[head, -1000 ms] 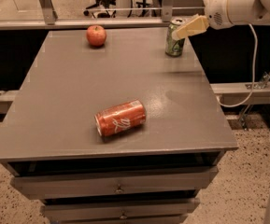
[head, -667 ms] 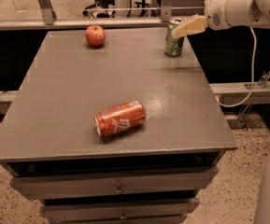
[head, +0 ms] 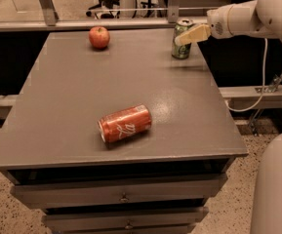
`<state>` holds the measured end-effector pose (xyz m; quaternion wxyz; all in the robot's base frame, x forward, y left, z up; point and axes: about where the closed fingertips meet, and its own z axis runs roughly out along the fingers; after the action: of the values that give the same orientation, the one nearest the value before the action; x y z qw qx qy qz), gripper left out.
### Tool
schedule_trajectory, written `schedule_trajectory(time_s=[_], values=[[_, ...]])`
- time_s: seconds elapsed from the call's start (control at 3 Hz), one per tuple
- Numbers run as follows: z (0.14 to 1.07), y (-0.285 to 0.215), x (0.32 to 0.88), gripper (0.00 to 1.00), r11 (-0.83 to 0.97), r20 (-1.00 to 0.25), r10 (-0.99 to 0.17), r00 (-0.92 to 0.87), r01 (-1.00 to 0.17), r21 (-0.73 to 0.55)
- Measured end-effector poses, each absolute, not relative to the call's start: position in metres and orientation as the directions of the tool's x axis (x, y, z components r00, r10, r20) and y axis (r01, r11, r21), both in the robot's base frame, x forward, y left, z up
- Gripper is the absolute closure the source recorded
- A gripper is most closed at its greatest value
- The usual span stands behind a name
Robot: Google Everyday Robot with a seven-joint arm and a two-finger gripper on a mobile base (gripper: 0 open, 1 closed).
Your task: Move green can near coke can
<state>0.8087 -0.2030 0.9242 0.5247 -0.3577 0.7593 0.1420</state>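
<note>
The green can [head: 181, 45] stands upright at the far right of the grey table [head: 72, 91]. The coke can [head: 125, 124] lies on its side near the table's front middle. My gripper [head: 187, 37] reaches in from the right on a white arm, and its pale fingers [head: 194, 34] are open in front of the upper part of the green can.
A red apple [head: 99, 37] sits at the far left of the table. The table has drawers [head: 123, 194] below its front edge. A cable [head: 263, 77] hangs at the right. A white rounded robot part [head: 277, 189] fills the lower right corner.
Nothing on the table has visibly moved. The white robot part at the lower right shows larger in the frame.
</note>
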Motion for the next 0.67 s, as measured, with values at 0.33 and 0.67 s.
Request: schedule_trajectory(time_s=[0.33,0.67], values=[[0.91,-0.197,0.814,0.02,0.69,-0.904,-0.375,-0.204,-0.713,-0.125],[0.906,-0.187,0.813,0.24,0.663,-0.906,-0.378,-0.189,-0.739,-0.122]])
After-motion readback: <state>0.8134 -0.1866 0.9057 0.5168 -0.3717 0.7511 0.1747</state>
